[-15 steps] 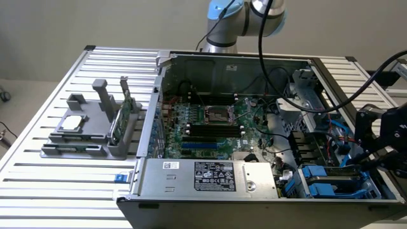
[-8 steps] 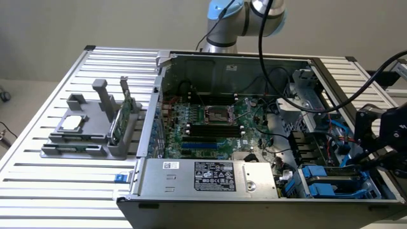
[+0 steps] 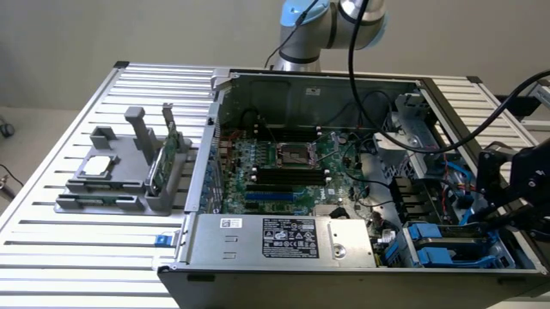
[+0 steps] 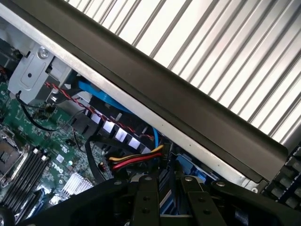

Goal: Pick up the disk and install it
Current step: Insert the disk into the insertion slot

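Apparently pincer [image 3: 498,212] is part-closed above the blue-edged disk [image 4: 165,197], can't tell if it's gripping it, w/ the drive bay [image 3: 438,248] just below at ext view's right; disk's long axis unclear.

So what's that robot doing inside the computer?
A robot arm is working on an open computer case that lies on a slatted table. Its gripper hangs over the corner of the case at the exterior view's right, just above the disk in its blue frame. I can't tell whether it is gripping the disk.
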### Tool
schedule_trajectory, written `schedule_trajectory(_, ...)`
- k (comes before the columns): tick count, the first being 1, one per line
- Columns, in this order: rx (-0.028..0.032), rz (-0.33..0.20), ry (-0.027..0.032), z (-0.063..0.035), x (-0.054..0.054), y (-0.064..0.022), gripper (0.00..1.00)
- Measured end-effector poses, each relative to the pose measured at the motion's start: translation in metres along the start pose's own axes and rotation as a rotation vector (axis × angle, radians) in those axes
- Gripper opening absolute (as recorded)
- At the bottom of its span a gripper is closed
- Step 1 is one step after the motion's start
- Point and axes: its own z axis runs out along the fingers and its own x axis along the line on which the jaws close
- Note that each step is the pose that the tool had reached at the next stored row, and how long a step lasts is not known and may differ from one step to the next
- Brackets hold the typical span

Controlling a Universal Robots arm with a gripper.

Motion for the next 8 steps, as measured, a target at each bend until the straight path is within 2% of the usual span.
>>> schedule_trajectory(8, -0.0056, 0.001, 0.008, 0.0017, -0.0002, -0.0001, 0.25)
